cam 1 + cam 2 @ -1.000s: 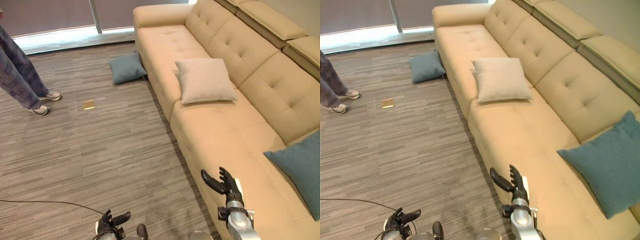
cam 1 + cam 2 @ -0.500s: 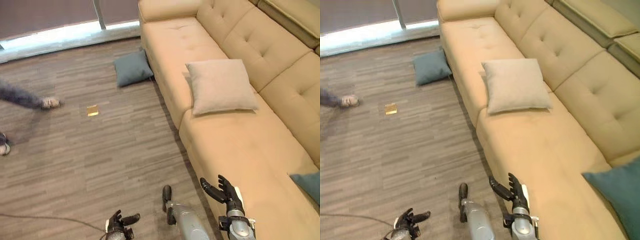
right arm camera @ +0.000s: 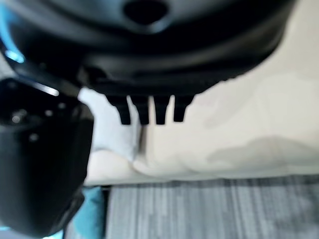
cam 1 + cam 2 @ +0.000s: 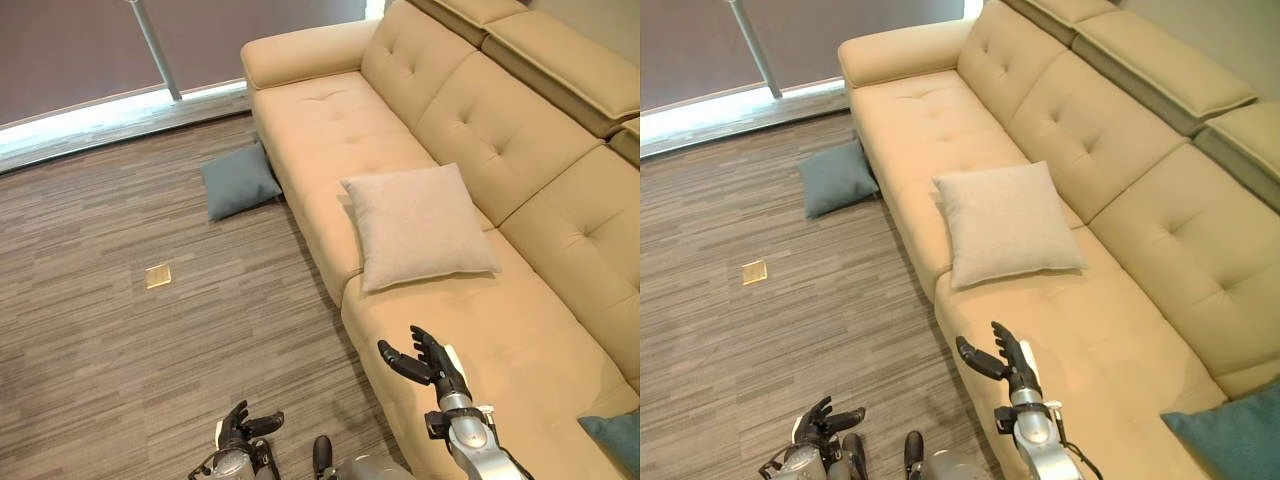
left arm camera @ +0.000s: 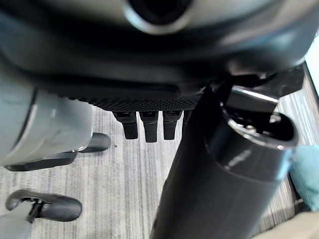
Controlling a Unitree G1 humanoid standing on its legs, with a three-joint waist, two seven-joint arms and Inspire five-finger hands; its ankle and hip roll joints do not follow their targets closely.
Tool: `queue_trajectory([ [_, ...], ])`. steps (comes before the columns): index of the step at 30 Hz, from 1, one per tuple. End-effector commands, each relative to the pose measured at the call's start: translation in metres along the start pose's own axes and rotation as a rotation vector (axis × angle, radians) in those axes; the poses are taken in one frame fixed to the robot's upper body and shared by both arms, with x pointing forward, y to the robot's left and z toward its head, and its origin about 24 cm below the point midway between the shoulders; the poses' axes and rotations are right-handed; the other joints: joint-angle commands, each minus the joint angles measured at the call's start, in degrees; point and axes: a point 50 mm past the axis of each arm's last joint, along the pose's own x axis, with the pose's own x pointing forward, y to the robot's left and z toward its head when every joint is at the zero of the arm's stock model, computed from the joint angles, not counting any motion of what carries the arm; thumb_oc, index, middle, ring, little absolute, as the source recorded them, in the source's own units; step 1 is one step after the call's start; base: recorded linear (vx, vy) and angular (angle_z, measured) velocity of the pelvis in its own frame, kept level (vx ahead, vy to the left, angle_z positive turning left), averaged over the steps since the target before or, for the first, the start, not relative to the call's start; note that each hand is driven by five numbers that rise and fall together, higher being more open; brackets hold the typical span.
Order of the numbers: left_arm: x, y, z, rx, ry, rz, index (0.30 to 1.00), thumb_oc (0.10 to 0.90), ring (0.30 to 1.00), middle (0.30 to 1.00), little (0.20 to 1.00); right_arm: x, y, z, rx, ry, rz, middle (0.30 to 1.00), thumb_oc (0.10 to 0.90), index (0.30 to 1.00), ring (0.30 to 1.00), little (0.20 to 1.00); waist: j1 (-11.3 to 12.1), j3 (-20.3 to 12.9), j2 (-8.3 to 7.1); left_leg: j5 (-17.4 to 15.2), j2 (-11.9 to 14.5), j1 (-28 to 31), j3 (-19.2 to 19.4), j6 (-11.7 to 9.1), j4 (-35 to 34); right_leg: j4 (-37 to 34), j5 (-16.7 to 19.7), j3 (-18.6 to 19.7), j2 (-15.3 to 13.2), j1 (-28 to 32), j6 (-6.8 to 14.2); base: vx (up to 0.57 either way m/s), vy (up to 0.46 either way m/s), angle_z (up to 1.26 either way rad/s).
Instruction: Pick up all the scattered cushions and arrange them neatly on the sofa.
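A long beige sofa [image 4: 330, 110] runs along the right of the room. A pale beige cushion [image 4: 415, 225] lies flat on its seat. A grey-blue cushion [image 4: 238, 180] lies on the floor, leaning against the sofa's front near the far armrest. A teal cushion [image 4: 1235, 440] rests on the seat at the near right. My right hand [image 4: 432, 362] hovers open over the seat's front edge, holding nothing. My left hand [image 4: 238, 428] hangs low over the floor, fingers relaxed and empty.
Striped wood-look floor [image 4: 120, 350] spreads to the left of the sofa. A small brass floor plate [image 4: 158, 275] sits in it. A window sill and a grey post [image 4: 150, 40] line the far wall.
The camera has swung and the whole scene has shifted. The person who stood at the left is out of sight. The cushions lie as before, and both hands stay open.
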Motion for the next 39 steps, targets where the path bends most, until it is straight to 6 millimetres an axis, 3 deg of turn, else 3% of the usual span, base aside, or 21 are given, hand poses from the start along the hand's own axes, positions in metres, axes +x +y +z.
queue_trajectory([
  [1, -0.004, -0.004, -0.007, 0.024, -0.008, -0.032, 0.9, 0.8, 0.9, 0.9, 0.9, 0.005, -0.008, 0.024, -0.04, -0.142, -0.012, 0.9, 0.8, 0.9, 0.9, 0.9, 2.47, -0.24, -0.96, 2.26, 0.07, 2.37, -1.54, 1.88, -2.45, 4.81, -7.73, 6.16, -6.08, -1.87, 5.59, 0.25, 0.127, -0.29],
  [4, -0.004, -0.004, -0.01, 0.023, 0.008, -0.028, 0.9, 0.8, 0.9, 0.9, 0.9, 0.007, -0.006, 0.023, -0.09, -0.137, 0.004, 0.9, 0.8, 0.9, 0.9, 0.9, 3.59, -0.27, -0.66, 6.79, 1.55, -0.26, -4.46, 0.9, -8.26, 4.77, -9.39, 7.38, -5.99, 0.24, 6.14, 0.29, 0.172, -0.27],
  [8, -0.004, -0.006, -0.016, 0.046, 0.037, -0.027, 0.9, 0.8, 0.9, 0.9, 0.9, 0.007, -0.005, 0.018, -0.098, -0.114, 0.003, 0.9, 0.8, 0.9, 0.9, 0.9, 4.95, -0.42, -0.22, 9.39, 2.26, -1.38, -4.62, 0.5, -13.2, 4.97, -11.01, 9.71, -6.73, 3.39, 7.14, 0.31, 0.265, -0.1],
  [13, -0.004, -0.003, -0.025, 0.095, 0.071, -0.028, 0.9, 0.8, 0.9, 0.9, 0.9, 0.005, -0.001, 0.012, -0.098, -0.094, 0.013, 0.9, 0.8, 0.9, 0.9, 0.9, 5.13, -2.06, -0.74, 7.61, -0.14, -0.55, -3.49, 2.34, -9.88, 9.45, -10.29, 11.25, -10.04, 2.86, 9.6, 0.3, 0.344, -0.25],
  [14, -0.002, 0.002, -0.025, 0.121, 0.076, -0.014, 0.9, 0.8, 0.9, 0.9, 0.9, 0.004, 0.002, 0.011, -0.095, -0.091, 0.021, 0.9, 0.8, 0.9, 0.9, 0.9, 5.13, -2.43, -0.99, 5.52, -1.54, 1.07, -2.43, 4.2, -9.43, 16.15, -8.43, 11.52, -11.84, 0.31, 11.1, 0.26, 0.331, -0.22],
  [15, -0.002, 0.002, -0.025, 0.121, 0.075, -0.014, 0.9, 0.8, 0.9, 0.9, 0.9, 0.004, 0.002, 0.011, -0.095, -0.091, 0.021, 0.9, 0.8, 0.9, 0.9, 0.9, 5.17, -2.55, -0.89, 5.6, -1.43, 0.92, -2.42, 4.18, -9.48, 16.08, -8.3, 11.55, -11.74, 0.15, 11.08, 0.25, 0.298, -0.36],
  [17, 0.0, 0.007, -0.019, 0.12, 0.062, 0.003, 0.9, 0.8, 0.9, 0.9, 0.9, 0.003, 0.005, 0.011, -0.099, -0.089, 0.03, 0.9, 0.8, 0.9, 0.9, 0.9, 5.01, -2.1, -1.1, 3.0, -2.75, 3.96, -0.58, 6.18, -9.12, 23.89, -2.27, 10.23, -14.11, -2.98, 12.44, 0.24, 0.305, -0.27],
  [18, 0.001, 0.011, -0.017, 0.128, 0.056, 0.013, 0.9, 0.8, 0.9, 0.9, 0.9, 0.002, 0.006, 0.011, -0.097, -0.092, 0.028, 0.9, 0.8, 0.9, 0.9, 0.9, 4.75, -1.75, -0.43, 1.02, -3.72, 6.9, 1.49, 7.82, -9.48, 30.28, 3.06, 6.16, -17.78, -5.77, 11.86, 0.41, 0.515, -0.47],
  [19, 0.002, 0.012, -0.014, 0.136, 0.046, 0.004, 0.9, 0.8, 0.9, 0.9, 0.9, 0.0, 0.005, 0.013, -0.106, -0.107, 0.029, 0.9, 0.8, 0.9, 0.9, 0.9, 3.51, -0.9, 0.54, -0.48, -3.89, 10.48, 2.63, 8.46, -10.62, 34.14, 3.15, 3.04, -18.73, -10.27, 10.88, 0.51, 0.503, -0.61],
  [21, 0.004, 0.011, -0.009, 0.146, 0.03, -0.007, 0.9, 0.8, 0.9, 0.9, 0.9, 0.002, -0.002, 0.014, -0.114, -0.109, 0.008, 0.9, 0.8, 0.9, 0.9, 0.9, 1.64, 0.65, 0.94, -1.77, -4.43, 13.91, 2.95, 8.27, -11.99, 27.86, 0.06, -0.41, -16.82, -13.96, 10.68, 0.46, 0.188, -0.42],
  [22, 0.004, 0.008, -0.009, 0.157, 0.031, -0.015, 0.9, 0.8, 0.9, 0.9, 0.9, 0.002, -0.004, 0.013, -0.105, -0.101, -0.007, 0.9, 0.8, 0.9, 0.9, 0.9, 0.59, 1.23, 0.53, -3.19, -5.24, 15.62, 2.7, 7.87, -12.29, 19.54, -0.17, -2.11, -15.84, -15.64, 11.24, 0.3, 0.011, -0.04],
  [23, 0.004, 0.008, -0.009, 0.157, 0.031, -0.015, 0.9, 0.8, 0.9, 0.9, 0.9, 0.002, -0.004, 0.013, -0.106, -0.101, -0.007, 0.9, 0.8, 0.9, 0.9, 0.9, 0.57, 1.3, 0.57, -3.22, -5.19, 15.69, 2.67, 7.85, -12.27, 19.46, -0.15, -2.17, -15.79, -15.51, 11.23, 0.32, -0.009, 0.04],
  [25, 0.004, 0.003, -0.009, 0.181, 0.032, -0.028, 0.9, 0.8, 0.9, 0.9, 0.9, 0.003, -0.007, 0.011, -0.099, -0.09, -0.025, 0.9, 0.8, 0.9, 0.9, 0.9, -0.47, 1.57, 0.04, -4.63, -6.07, 17.66, 2.47, 7.22, -12.4, 10.96, 1.24, -3.63, -14.95, -16.72, 12.33, 0.32, -0.036, 0.11],
  [29, 0.002, -0.003, -0.013, 0.184, 0.038, -0.047, 0.9, 0.8, 0.9, 0.9, 0.9, 0.003, -0.017, 0.012, -0.094, -0.095, -0.073, 0.9, 0.8, 0.9, 0.9, 0.9, -0.98, 1.34, 0.97, -7.51, -6.1, 19.92, 3.38, 6.24, -11.49, 6.84, 1.56, -9.28, -15.1, -16.95, 13.13, 0.36, -0.066, 0.06],
  [32, -0.002, -0.005, -0.026, 0.208, 0.08, -0.061, 0.9, 0.8, 0.9, 0.9, 0.9, -0.002, -0.028, 0.008, -0.024, -0.085, -0.143, 0.9, 0.8, 0.9, 0.9, 0.9, -2.28, -0.36, 1.28, -10.25, -5.82, 22.03, 4.11, 5.38, -9.35, 6.16, 0.95, -8.11, -13.61, -14.42, 11.87, 0.39, -0.133, -0.07],
  [33, -0.003, -0.005, -0.032, 0.217, 0.098, -0.062, 0.9, 0.8, 0.9, 0.9, 0.9, -0.004, -0.031, 0.006, -0.015, -0.08, -0.158, 0.9, 0.8, 0.9, 0.9, 0.9, -2.65, -1.07, 1.66, -9.87, -5.17, 22.45, 4.5, 4.67, -8.67, 6.31, 0.74, -7.84, -12.82, -13.89, 11.31, 0.32, -0.178, -0.13],
  [34, -0.004, -0.004, -0.036, 0.227, 0.111, -0.061, 0.9, 0.8, 0.9, 0.9, 0.9, -0.005, -0.035, 0.006, -0.012, -0.081, -0.181, 0.9, 0.8, 0.9, 0.9, 0.9, -3.25, -1.58, 1.38, -7.91, -5.08, 22.04, 5.32, 4.1, -7.28, 5.88, 1.38, -7.55, -12.68, -13.63, 10.3, 0.3, -0.208, -0.17],
  [36, -0.006, -0.003, -0.043, 0.246, 0.133, -0.06, 0.9, 0.8, 0.9, 0.9, 0.9, -0.008, -0.044, 0.005, -0.022, -0.089, -0.215, 0.9, 0.8, 0.9, 0.9, 0.9, -4.36, -2.3, 2.23, -4.57, -2.74, 21.73, 6.53, 2.06, -1.97, 5.69, -0.27, -6.13, -10.24, -12.15, 8.74, 0.3, -0.224, -0.23],
  [37, -0.006, -0.003, -0.043, 0.251, 0.131, -0.062, 0.9, 0.8, 0.9, 0.9, 0.9, -0.01, -0.046, 0.004, -0.025, -0.086, -0.222, 0.9, 0.8, 0.9, 0.9, 0.9, -4.56, -2.44, 2.45, -3.0, -1.49, 20.91, 7.16, 1.36, 1.51, 5.24, -1.24, -5.33, -9.12, -11.02, 7.89, 0.27, -0.224, -0.47],
  [38, -0.006, -0.002, -0.043, 0.255, 0.126, -0.059, 0.9, 0.8, 0.9, 0.9, 0.9, -0.01, -0.049, 0.005, -0.036, -0.094, -0.234, 0.9, 0.8, 0.9, 0.9, 0.9, -4.67, -2.26, 2.25, 0.66, -0.12, 18.61, 7.05, 0.47, 8.19, 4.9, -2.05, -3.77, -7.87, -9.72, 6.7, 0.15, -0.139, -0.56],
  [39, -0.006, -0.002, -0.043, 0.255, 0.126, -0.059, 0.9, 0.8, 0.9, 0.9, 0.9, -0.01, -0.049, 0.005, -0.036, -0.094, -0.234, 0.9, 0.8, 0.9, 0.9, 0.9, -4.64, -2.27, 2.33, 0.55, -0.01, 18.5, 7.05, 0.42, 8.4, 4.89, -2.05, -3.77, -7.78, -9.75, 6.66, 0.22, -0.201, -0.86],
])
